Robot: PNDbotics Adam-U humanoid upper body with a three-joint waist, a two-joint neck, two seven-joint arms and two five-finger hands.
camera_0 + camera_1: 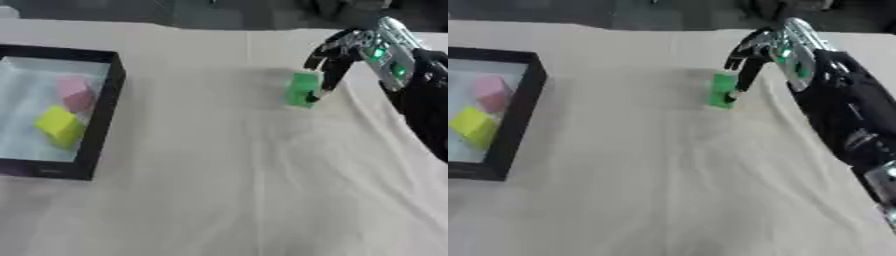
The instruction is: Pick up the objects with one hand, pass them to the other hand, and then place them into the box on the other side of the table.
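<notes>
Left eye view, my right hand [372,50] near the tabletop's far right edge, fingers [335,75] curled, reaching for a bright green block [302,90], upright, rectangular.

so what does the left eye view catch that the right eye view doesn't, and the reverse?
Left eye only: more of the width of the black box, including its left interior; the right eye crops that side off. Right eye only: much more of the right arm, running down to the lower right edge. Both: the right hand reaching down at the green block on the cloth-covered table, with a pink block and a yellow block in the box. The left hand shows in neither.
</notes>
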